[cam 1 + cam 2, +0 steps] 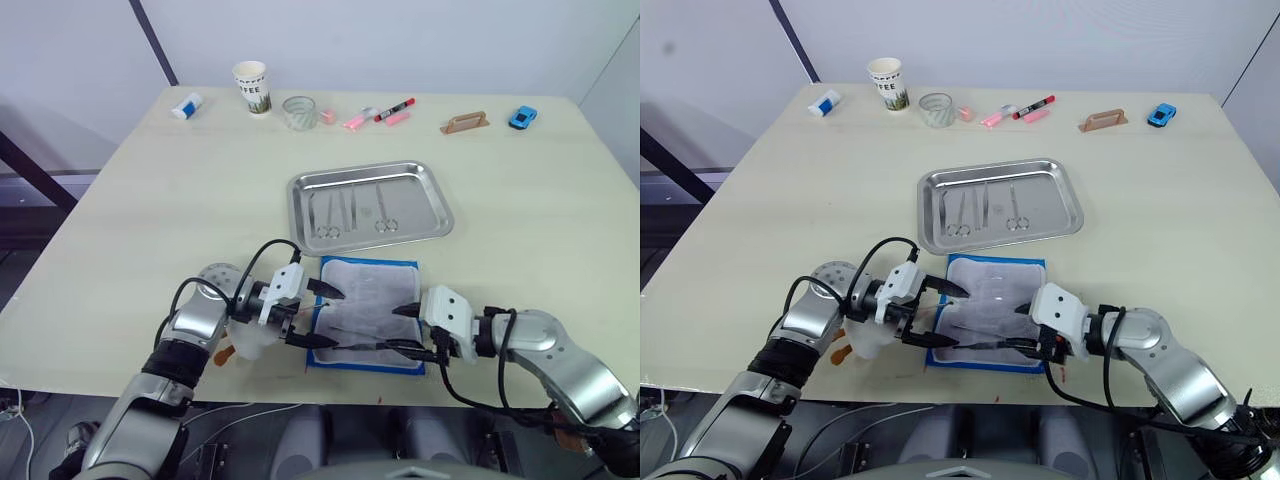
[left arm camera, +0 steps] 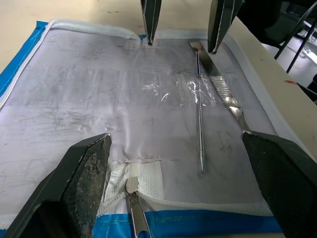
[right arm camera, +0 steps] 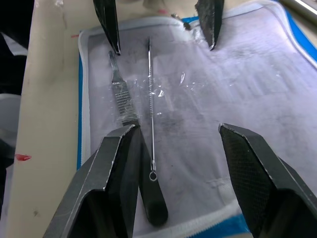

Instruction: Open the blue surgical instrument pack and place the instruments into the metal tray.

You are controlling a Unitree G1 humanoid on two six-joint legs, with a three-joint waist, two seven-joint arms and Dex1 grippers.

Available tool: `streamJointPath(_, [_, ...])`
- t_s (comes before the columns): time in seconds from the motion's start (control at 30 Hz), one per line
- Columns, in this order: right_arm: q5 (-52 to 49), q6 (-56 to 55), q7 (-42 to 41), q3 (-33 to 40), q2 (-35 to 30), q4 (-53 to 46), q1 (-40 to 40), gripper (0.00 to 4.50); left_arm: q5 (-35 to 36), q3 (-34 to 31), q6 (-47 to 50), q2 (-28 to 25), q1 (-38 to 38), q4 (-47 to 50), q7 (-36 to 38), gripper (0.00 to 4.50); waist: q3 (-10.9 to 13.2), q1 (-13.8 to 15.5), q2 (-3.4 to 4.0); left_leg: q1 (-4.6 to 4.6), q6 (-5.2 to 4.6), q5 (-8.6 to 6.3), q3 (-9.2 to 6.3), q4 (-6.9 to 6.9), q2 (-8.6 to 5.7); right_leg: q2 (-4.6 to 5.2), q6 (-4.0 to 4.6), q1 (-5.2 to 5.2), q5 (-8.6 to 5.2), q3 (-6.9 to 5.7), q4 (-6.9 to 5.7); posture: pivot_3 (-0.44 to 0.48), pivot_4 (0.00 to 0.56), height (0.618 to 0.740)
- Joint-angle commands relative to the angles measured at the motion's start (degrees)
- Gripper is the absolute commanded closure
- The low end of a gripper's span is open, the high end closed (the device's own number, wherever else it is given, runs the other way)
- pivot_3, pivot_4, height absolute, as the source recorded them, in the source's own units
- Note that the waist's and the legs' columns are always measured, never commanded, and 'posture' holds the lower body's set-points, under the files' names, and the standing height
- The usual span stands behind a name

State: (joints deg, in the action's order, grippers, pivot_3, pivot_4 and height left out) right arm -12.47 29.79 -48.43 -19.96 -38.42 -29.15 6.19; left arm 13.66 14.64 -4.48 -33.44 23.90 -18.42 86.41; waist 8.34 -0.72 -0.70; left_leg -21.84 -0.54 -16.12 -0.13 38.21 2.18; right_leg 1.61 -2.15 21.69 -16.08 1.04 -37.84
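Observation:
The blue surgical instrument pack (image 1: 368, 312) lies open near the table's front edge, pale lining up. On the lining rest two instruments, a thin probe (image 2: 199, 119) and a flat scalpel handle (image 2: 220, 84), under a clear plastic strip. My left gripper (image 1: 328, 316) stands open at the pack's left side. My right gripper (image 1: 403, 329) faces it, open, at the right side. The scalpel handle (image 3: 121, 94) lies by one right finger (image 3: 114, 183). Neither gripper holds anything. Behind the pack, the metal tray (image 1: 420, 195) holds several instruments (image 1: 335, 210).
Along the far table edge stand a paper cup (image 1: 252, 86), a glass (image 1: 299, 112), pink pens (image 1: 355, 121), a red marker (image 1: 394, 109), a brown handle piece (image 1: 464, 122), a blue toy car (image 1: 521, 117) and a small white bottle (image 1: 186, 105).

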Motion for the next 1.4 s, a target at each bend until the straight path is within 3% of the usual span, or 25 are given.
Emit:
streamJointPath(0.03, [0.9,-0.9,0.2,-0.2,0.3,-0.4,0.6,1.68,-2.1,1.2,0.4,-0.6,-1.4,-1.5,-0.2,0.0,0.0,0.0,0.0,0.0,0.0,0.0,0.0,0.0,0.0,0.0,0.0,0.0,0.0,0.0,0.0,0.0,0.15,0.74])
streamJointPath(1.0, [2.8,2.4,0.1,1.2,0.3,1.8,2.6,1.68,-2.1,1.4,0.8,-0.4,-1.5,-1.0,-0.6,0.0,0.0,0.0,0.01,0.0,0.0,0.0,0.0,0.03,-0.01,0.01,0.0,0.0,0.0,0.0,-0.03,0.0,0.15,0.74])
streamJointPath(1.4, [4.8,0.8,-1.4,-2.1,0.3,2.1,2.9,1.68,-2.3,1.4,0.8,-0.4,-1.3,-1.1,-0.8,0.0,0.0,0.0,0.0,0.01,0.0,0.0,0.0,0.04,-0.01,0.0,0.0,-0.01,0.01,0.0,-0.04,0.0,0.15,0.74])
